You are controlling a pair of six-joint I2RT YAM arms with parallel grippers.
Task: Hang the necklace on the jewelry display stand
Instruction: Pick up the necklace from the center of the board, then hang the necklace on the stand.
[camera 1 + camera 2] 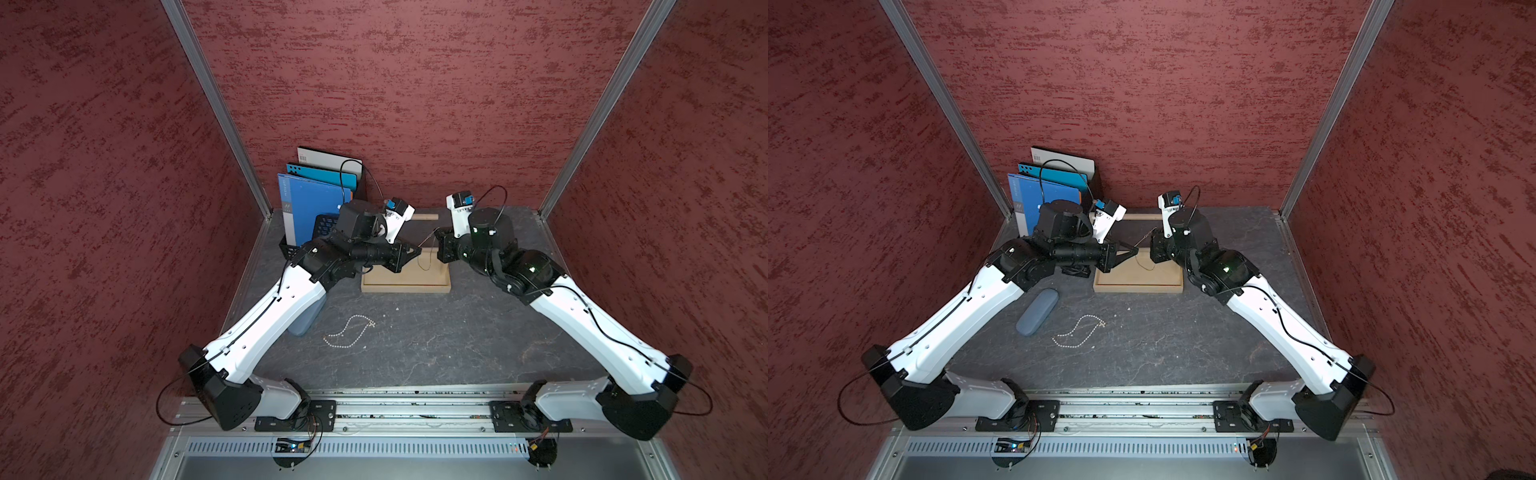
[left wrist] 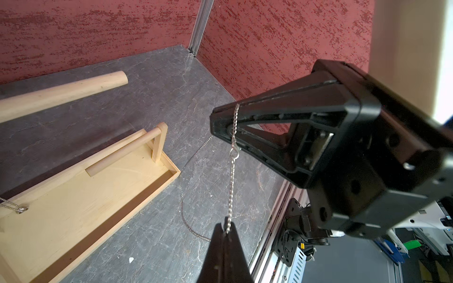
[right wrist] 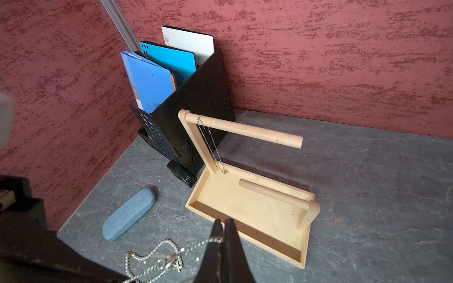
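Plainly pale wooden stand (image 3: 245, 210), long crossbar (image 3: 245, 132)

Three necklaces (image 3: 208, 144) (image 1: 349, 332) (image 2: 231, 171), one stand (image 3: 257, 136), one file rack (image 3: 203, 98), three folders (image 3: 147, 83) (image 3: 171, 61) (image 3: 188, 41), one case (image 3: 128, 218)

No text is reading clearly: a barcode sticker (image 3: 167, 39) is showing on the white folder (image 3: 196, 43), and the black stapler (image 3: 182, 175) print is blurring.

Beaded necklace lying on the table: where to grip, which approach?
Come straight down on the beaded necklace: it lies flat on the table in an open loop. Close the fingers across one strand where the loop is widest, so the other strand stays clear. A side approach would likely just push it.
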